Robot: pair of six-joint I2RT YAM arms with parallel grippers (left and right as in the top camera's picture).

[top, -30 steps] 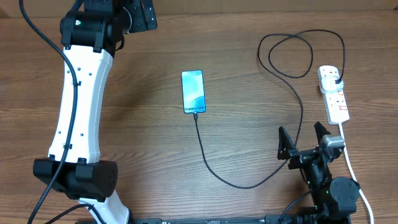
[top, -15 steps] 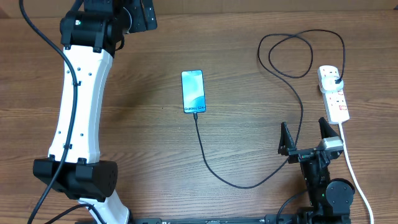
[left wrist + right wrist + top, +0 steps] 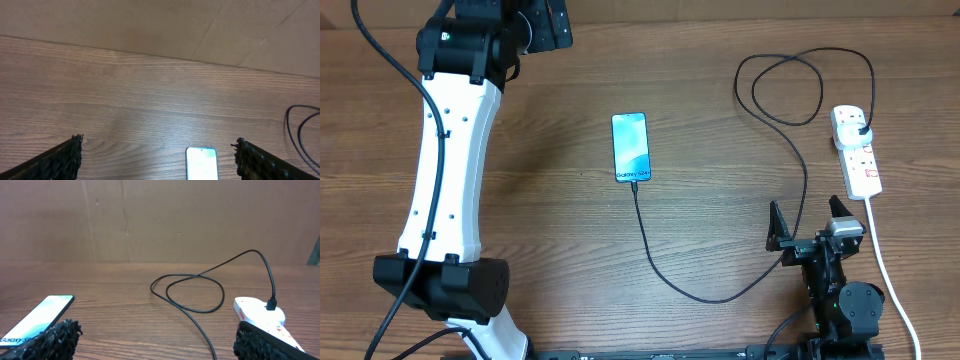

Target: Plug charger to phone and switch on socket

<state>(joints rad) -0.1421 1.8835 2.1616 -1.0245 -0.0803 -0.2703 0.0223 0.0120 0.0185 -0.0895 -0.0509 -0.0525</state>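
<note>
Wooden table (image 3: 570, 250): brown grain under both my arms, with everything for the task lying flat on it.
Socket (image 3: 857, 152): a white strip on my right, ahead of my right gripper (image 3: 807, 213) and a little outside its right finger, not touching it.
Phone (image 3: 630, 147): mid-table with its screen lit, well apart from both grippers. My left wrist camera sees it low between the tips of my left gripper (image 3: 157, 150).
Charger (image 3: 660, 265): its tip meets the phone's bottom edge. The thin black cable curves toward me, passes close by my right gripper's left finger, loops, and ends with its plug in the socket's far end.
Change: my right wrist has shifted slightly since a second ago; the phone, charger and socket lie as they did.
Right fingers (image 3: 55, 340): spread wide, holding and touching nothing.
Left fingers (image 3: 55, 160): spread wide, empty.
</note>
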